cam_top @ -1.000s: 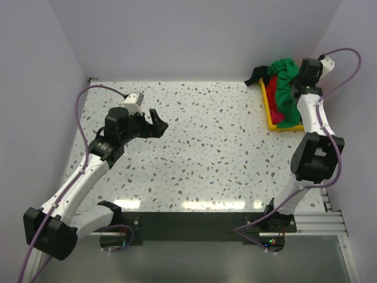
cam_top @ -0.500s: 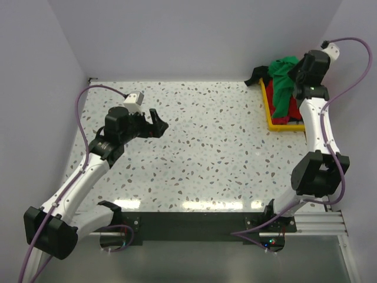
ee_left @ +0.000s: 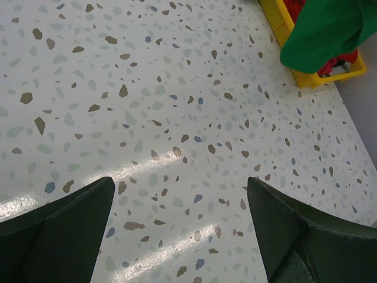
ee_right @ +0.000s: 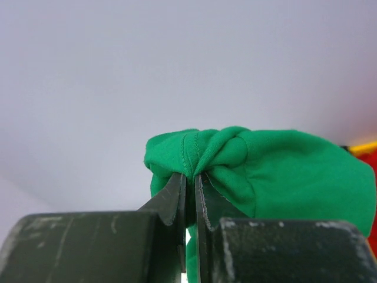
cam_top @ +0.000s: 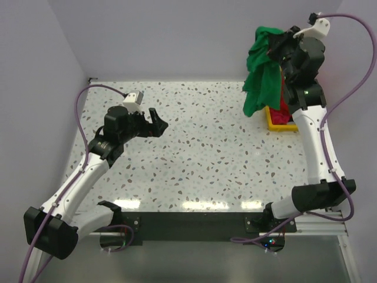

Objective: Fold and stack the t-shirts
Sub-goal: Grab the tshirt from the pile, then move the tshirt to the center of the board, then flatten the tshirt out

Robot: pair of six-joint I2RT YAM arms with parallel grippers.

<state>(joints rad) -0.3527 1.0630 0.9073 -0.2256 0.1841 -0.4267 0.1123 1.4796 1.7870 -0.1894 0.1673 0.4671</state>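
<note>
My right gripper (cam_top: 275, 42) is shut on a bunched fold of the bright green t-shirt (cam_top: 262, 73) and holds it high in the air, so the shirt hangs down over the yellow tray (cam_top: 275, 122). In the right wrist view the green cloth (ee_right: 277, 171) is pinched between the closed fingers (ee_right: 174, 194). A red t-shirt (cam_top: 286, 108) lies in the tray, partly hidden by the green one. My left gripper (cam_top: 158, 122) is open and empty above the speckled table, at the left. The left wrist view shows the hanging green hem (ee_left: 327, 32) and the tray (ee_left: 294, 59).
The speckled tabletop (cam_top: 200, 147) spreads between the arms. Grey walls close in at the back and both sides. A black frame (cam_top: 188, 221) runs along the near edge. A dark object sat behind the tray earlier and is hidden by the green shirt.
My right gripper has lifted the green t-shirt up out of the tray, from lying bunched on it to hanging high above it. The left arm has not moved.
</note>
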